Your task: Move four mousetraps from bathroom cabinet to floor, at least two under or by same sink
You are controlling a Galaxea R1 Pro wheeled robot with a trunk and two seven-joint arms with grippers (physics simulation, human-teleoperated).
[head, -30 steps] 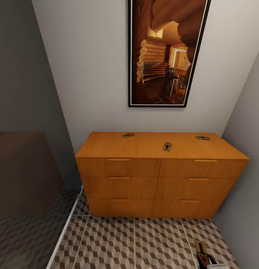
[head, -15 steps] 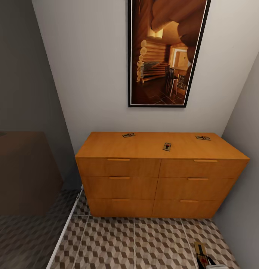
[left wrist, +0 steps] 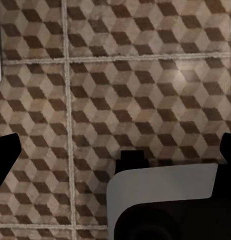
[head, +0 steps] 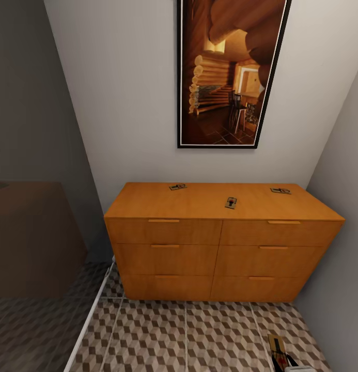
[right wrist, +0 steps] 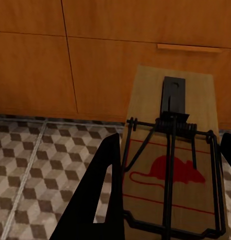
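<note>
Cabinet (head: 220, 243): wide, low, orange-brown, three rows of drawers with flat bar handles, standing against the pale wall beneath a framed picture (head: 233, 72) of a log interior.

Mousetraps on the cabinet top, three: one toward the back left (head: 177, 186), one near the middle (head: 231, 202), one at the back right (head: 280, 190); all lie flat and well apart from each other.

Fourth mousetrap (right wrist: 170, 165): tan board with dark wire and a red mouse mark, held in the right gripper (right wrist: 165, 200), above the cube-patterned bathroom floor (head: 189, 336) in front of the cabinet's lower drawers. In the head view it appears at the bottom right (head: 278, 350), just above the floor tiles. One dark finger (right wrist: 98, 195) lies along the board's edge, the other at the opposite edge (clamped on the board, as far as the wrist view shows).

Left gripper (left wrist: 115, 150): pointed down over bare floor tiles, its dark fingers (left wrist: 5, 162) set wide apart with nothing between them.

Glass partition (head: 39, 232): dim, at the left of the room.
</note>
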